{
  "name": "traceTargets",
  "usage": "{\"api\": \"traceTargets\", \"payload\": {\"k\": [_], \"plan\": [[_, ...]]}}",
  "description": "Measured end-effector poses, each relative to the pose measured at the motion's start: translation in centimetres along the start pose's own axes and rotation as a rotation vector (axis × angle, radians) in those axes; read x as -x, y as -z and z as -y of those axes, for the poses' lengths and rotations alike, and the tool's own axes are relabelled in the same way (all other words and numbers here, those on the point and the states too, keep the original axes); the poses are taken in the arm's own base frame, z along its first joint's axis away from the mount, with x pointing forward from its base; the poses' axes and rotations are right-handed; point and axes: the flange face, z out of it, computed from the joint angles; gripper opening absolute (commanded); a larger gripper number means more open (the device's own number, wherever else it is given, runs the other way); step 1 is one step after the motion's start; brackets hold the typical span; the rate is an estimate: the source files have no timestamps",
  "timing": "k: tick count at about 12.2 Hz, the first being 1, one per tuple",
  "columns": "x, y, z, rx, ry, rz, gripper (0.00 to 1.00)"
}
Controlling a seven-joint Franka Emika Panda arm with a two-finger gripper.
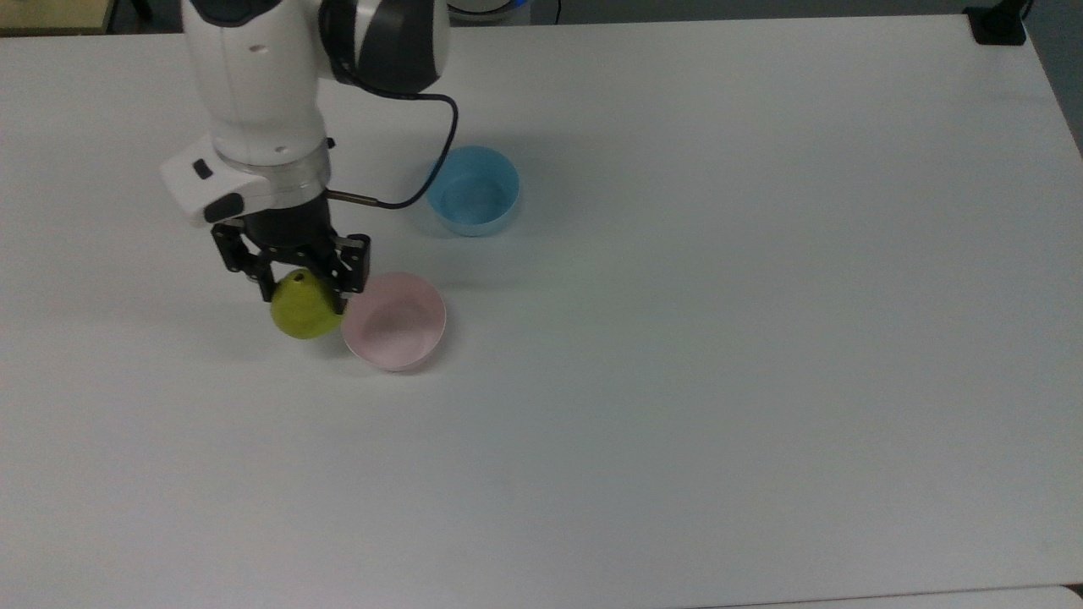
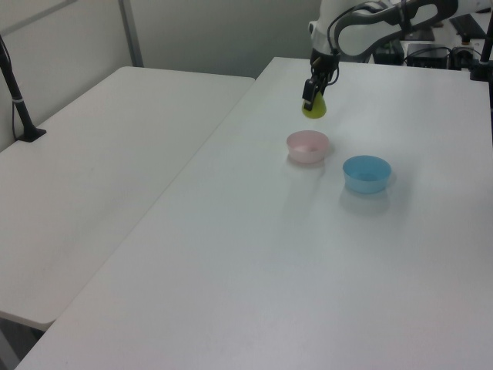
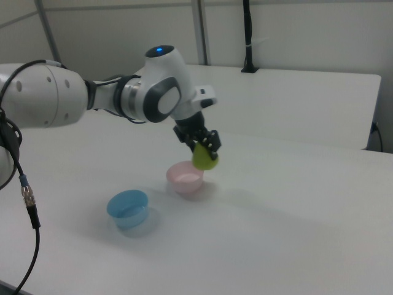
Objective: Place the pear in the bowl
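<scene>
The yellow-green pear (image 1: 305, 309) (image 2: 313, 109) (image 3: 204, 158) hangs in the air, held by its narrow top, with my gripper (image 1: 299, 286) (image 2: 310, 94) (image 3: 199, 145) shut on it. The pale pink bowl (image 1: 394, 321) (image 2: 308, 146) (image 3: 185, 177) stands upright on the white table. In the top view the pear is just left of the bowl's rim. The right view shows the pear just above the bowl, by its rim on the right view's right.
A light blue bowl (image 1: 473, 190) (image 2: 367, 173) (image 3: 128, 208) stands apart from the pink one. A black cable (image 1: 423, 169) loops from my wrist close to it. The white table (image 1: 719, 338) stretches wide on the top view's right. A second white table (image 2: 92, 162) adjoins it.
</scene>
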Motion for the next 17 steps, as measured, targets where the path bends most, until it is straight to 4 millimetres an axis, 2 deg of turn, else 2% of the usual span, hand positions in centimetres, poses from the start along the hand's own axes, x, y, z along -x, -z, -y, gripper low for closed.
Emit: {"api": "traceTargets", "payload": {"k": [2, 3, 4, 9, 10, 11, 12, 13, 15, 17], "plan": [[0.4, -0.3, 4.5, -0.016, -0.016, 0.010, 0.43], [0.6, -0.5, 5.6, -0.020, -0.018, 0.015, 0.43], [0.8, -0.6, 6.4, -0.022, -0.018, 0.019, 0.43], [1.5, -2.4, 7.5, -0.025, -0.008, 0.037, 0.43], [1.7, -2.9, 7.5, -0.025, -0.008, 0.043, 0.52], [1.9, -3.6, 7.6, -0.024, -0.007, 0.050, 0.56], [2.0, -4.2, 7.6, -0.025, -0.006, 0.051, 0.72], [2.1, -4.8, 7.7, -0.025, -0.006, 0.054, 0.76], [2.2, -5.4, 7.7, -0.024, -0.006, 0.060, 1.00], [2.3, -5.9, 7.6, -0.022, -0.008, 0.067, 1.00]]}}
